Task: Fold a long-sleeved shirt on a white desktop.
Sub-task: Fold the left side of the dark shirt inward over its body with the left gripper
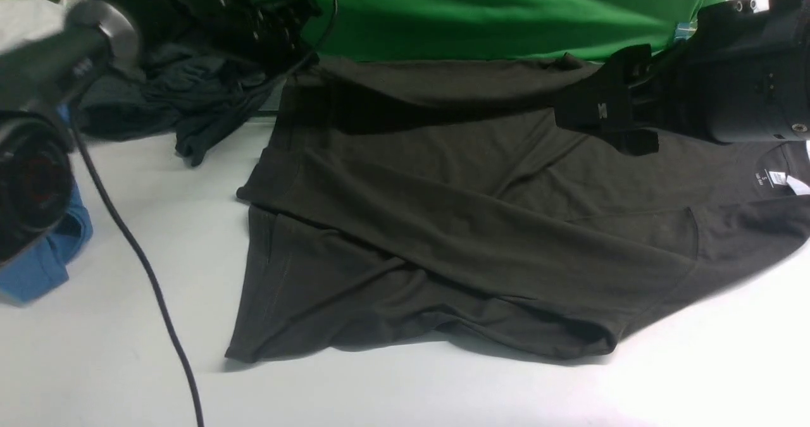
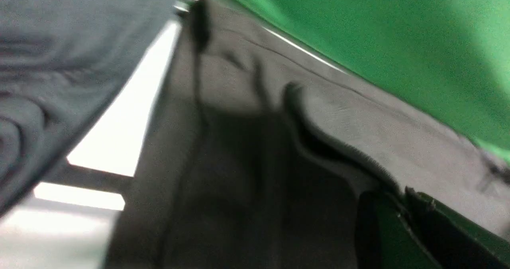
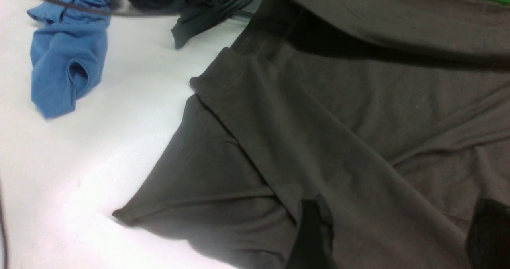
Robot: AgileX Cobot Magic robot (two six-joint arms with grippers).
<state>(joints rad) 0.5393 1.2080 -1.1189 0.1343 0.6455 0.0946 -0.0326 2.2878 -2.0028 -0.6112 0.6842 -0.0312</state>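
Slippage is the chief risk. The large, dark olive-brown, thin knit long-sleeved shirt (image 1: 443, 224) lies spread sideways on the smooth matte white bench (image 1: 114, 364). Its hem is toward the robot's left, and its neck and small white neck label (image 1: 775, 180) are toward the right. The near sleeve is laid slantwise over the body.

At the far hem corner the left fingers (image 2: 378, 233) are pressed together, seemingly on a raised ridge of the shirt's far edge. The wrist view is blurred, so I cannot tell how much cloth they have. A thin bite on such slack knit could pull free once lifted and drop the far edge in a crumpled heap.

The right fingers (image 3: 312, 237) stand spread above the shoulder area, gripping nothing. If only one side is carried over, the fold will likely skew and drag the crossed sleeve out of place.

The crumpled dark teal-grey garment (image 1: 183, 92) lies just beside that far corner and could be snagged along with it. The black cable (image 1: 145, 269) trailing over the bench near the hem might also catch the cloth's edge.
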